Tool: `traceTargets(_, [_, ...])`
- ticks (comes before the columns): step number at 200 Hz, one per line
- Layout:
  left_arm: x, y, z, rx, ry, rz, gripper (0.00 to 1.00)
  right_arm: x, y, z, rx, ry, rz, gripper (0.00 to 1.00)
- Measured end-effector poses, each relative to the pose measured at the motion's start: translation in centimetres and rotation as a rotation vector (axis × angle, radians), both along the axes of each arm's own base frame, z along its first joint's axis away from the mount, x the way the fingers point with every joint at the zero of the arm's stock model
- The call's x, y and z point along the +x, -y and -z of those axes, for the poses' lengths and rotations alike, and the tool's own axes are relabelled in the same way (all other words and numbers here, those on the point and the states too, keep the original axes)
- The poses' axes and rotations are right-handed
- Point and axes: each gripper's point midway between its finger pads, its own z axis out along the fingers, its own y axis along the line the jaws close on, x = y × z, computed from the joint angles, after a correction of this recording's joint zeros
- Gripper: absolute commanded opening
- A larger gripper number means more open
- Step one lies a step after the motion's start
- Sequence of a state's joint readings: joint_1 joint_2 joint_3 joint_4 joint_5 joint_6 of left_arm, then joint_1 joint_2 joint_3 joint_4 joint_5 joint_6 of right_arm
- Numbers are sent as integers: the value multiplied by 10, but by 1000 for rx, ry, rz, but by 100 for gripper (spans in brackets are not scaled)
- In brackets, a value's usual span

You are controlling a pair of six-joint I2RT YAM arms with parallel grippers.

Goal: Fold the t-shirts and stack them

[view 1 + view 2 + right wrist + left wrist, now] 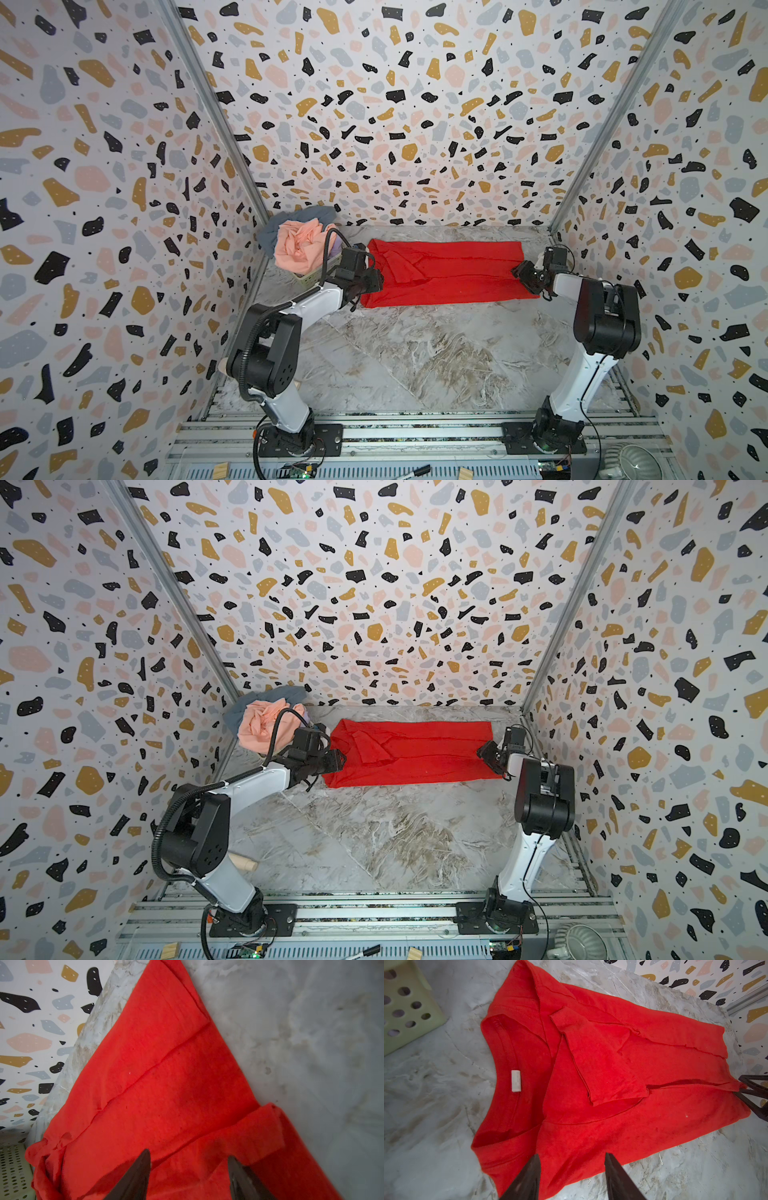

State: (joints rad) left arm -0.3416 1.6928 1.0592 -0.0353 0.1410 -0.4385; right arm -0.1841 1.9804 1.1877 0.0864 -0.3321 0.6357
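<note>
The red t-shirt [449,270] lies flat on the far part of the marble table [415,357], lengthwise left to right, collar end to the left, long sides folded inward and a sleeve across the middle. The left gripper [572,1155] stands over the collar end, jaws apart, holding nothing. The right gripper [189,1154] stands over the hem end, jaws likewise apart; contact with the cloth cannot be determined. In the far left corner, the basket [309,279] holds a crumpled peach-pink t-shirt [299,247], with a grey-blue t-shirt [286,222] behind it.
</note>
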Motion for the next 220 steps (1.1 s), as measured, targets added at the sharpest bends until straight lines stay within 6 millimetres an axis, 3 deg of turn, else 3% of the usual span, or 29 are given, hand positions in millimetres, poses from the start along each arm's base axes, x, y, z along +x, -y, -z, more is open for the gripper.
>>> traceTargets(71, [0,0,19,14,-39,1,51,46,1,-22,31,148,-20,59])
traceTargets(138, [6,1,25,10,-53,-26,51,44,4,-20,-55,164,-50,60])
traceTargets(171, [8,11,38,-21,-86,-45,51,49,-26,-21,-99,170,-121,60])
traceTargets(198, [3,23,50,-28,-116,-42,51,66,-51,-23,-124,171,-171,60])
traceTargets(220, [1,24,60,-6,-130,-56,51,63,-58,-8,-138,117,-183,60])
